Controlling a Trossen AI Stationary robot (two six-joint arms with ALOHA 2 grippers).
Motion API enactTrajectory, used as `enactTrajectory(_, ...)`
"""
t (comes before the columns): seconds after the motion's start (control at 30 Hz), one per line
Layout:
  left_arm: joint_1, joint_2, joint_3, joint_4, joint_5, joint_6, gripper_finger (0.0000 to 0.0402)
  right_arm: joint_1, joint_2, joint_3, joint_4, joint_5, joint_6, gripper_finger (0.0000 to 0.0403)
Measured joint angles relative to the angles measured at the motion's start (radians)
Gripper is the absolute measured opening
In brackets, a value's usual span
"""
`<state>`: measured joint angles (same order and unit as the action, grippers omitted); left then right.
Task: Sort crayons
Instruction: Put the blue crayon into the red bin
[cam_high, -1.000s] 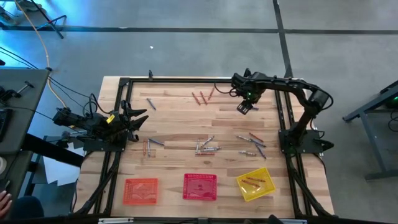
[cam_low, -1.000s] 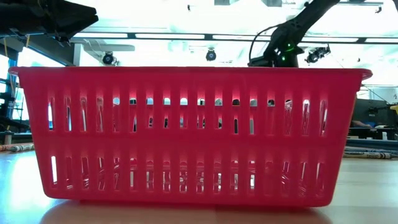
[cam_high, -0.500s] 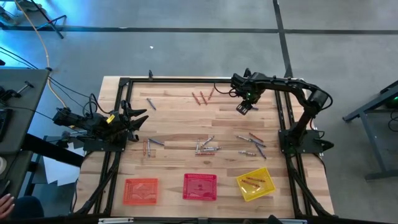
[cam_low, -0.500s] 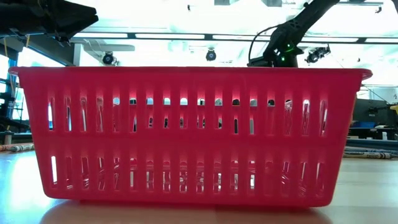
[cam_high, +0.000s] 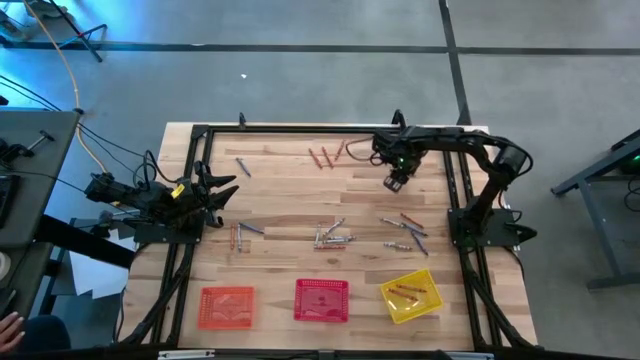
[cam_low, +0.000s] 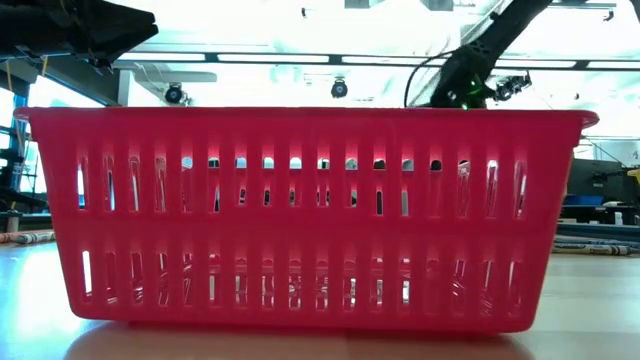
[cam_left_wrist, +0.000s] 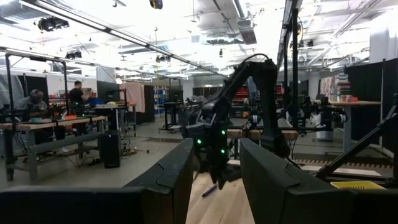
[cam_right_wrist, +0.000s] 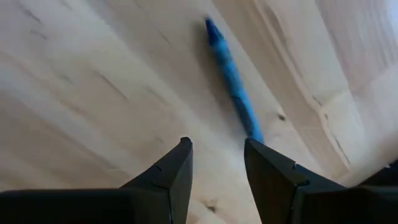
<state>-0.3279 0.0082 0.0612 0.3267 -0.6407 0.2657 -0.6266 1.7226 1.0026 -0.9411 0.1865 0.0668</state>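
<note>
Crayons (cam_high: 333, 237): three orange far back, two in yellow basket (cam_high: 410, 297).

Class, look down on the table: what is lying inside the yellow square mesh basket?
The yellow square mesh basket holds a few reddish-orange crayons lying loose on its floor. An exact count is not possible, and anything under them is hidden.

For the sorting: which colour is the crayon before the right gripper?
Blue; the crayon shows best in the right wrist view.
</note>
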Motion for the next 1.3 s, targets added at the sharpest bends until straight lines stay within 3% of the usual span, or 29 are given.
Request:
enactTrajectory(0.27, 0.0, 0.0, 0.0, 0.0, 0.0, -0.002, 0.0117, -0.009, -0.001, -0.064, 0.073, 0.031, -0.04, 0.0138)
enactTrajectory(0.8, 0.0, 0.0, 0.0, 0.0, 0.0, -0.01, 0.0117, -0.022, -0.01, 0.021, 0.067, 0.041, -0.096, 0.0138)
enactTrajectory(1.0, 0.0, 0.0, 0.0, 0.0, 0.0, -0.028, 0.0117, -0.056, -0.008, 0.005, 0.148, -0.09, -0.094, 0.0138)
enactTrajectory(1.3, 0.0, 0.0, 0.0, 0.0, 0.0, -0.027, 0.0117, -0.08, -0.008, -0.032, 0.177, -0.107, -0.105, 0.0138)
